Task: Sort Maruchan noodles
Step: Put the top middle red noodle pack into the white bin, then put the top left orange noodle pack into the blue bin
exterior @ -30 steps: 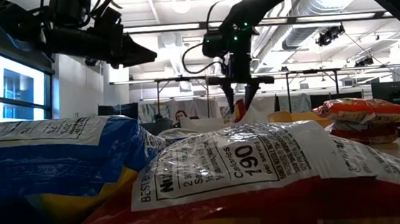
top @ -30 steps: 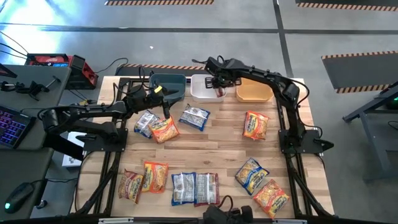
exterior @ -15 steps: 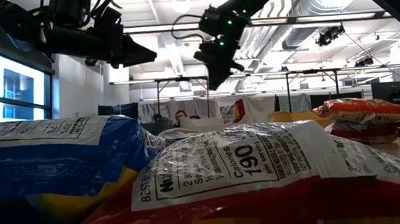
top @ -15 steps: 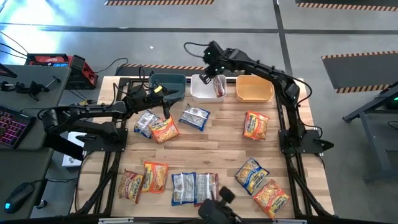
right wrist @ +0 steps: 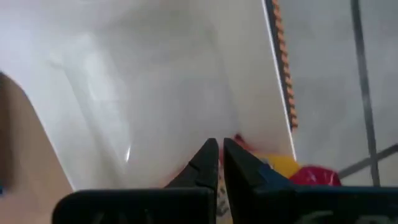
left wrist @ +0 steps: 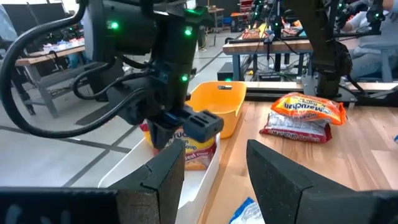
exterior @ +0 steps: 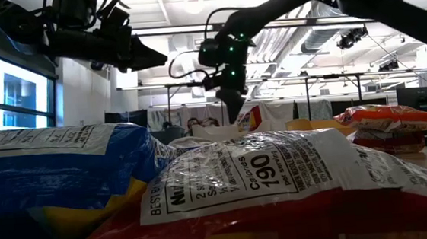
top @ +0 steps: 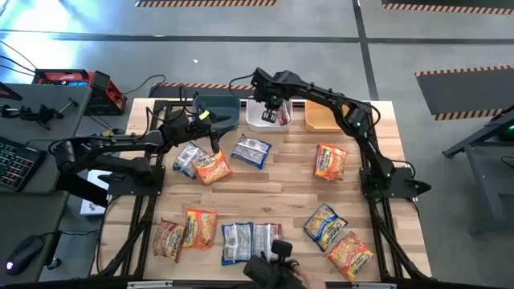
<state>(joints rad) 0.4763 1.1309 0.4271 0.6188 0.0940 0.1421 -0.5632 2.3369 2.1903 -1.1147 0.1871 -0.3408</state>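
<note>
**Noodle packets on the table, one in the white bin**

The noodle packets (top: pixel 210 167) lie spread out on the wooden table (top: pixel 281 189). Two lie side by side near the left arm, an orange-red one and a blue one (top: pixel 188 157). Another blue one (top: pixel 251 152) lies just to their right. One orange packet (top: pixel 330 161) lies on top of a red one on the right side. Four more sit in a row at the near edge (top: pixel 238 242), and two sit at the near right corner (top: pixel 324 225).

One packet (left wrist: pixel 189 150) stands tilted inside the white bin (top: pixel 259 119). The white bin is at the far edge, between the dark-blue bin (top: pixel 218 107) and the orange bin (top: pixel 321 120).

The right gripper (top: pixel 270 104) hangs over the white bin, above the packet. Its fingers (right wrist: pixel 205 163) are pressed together and hold nothing.

The left gripper (top: pixel 210 136) hovers above the two packets near it, close to the dark-blue bin. Its fingers (left wrist: pixel 273 174) are apart with nothing between them.
</note>
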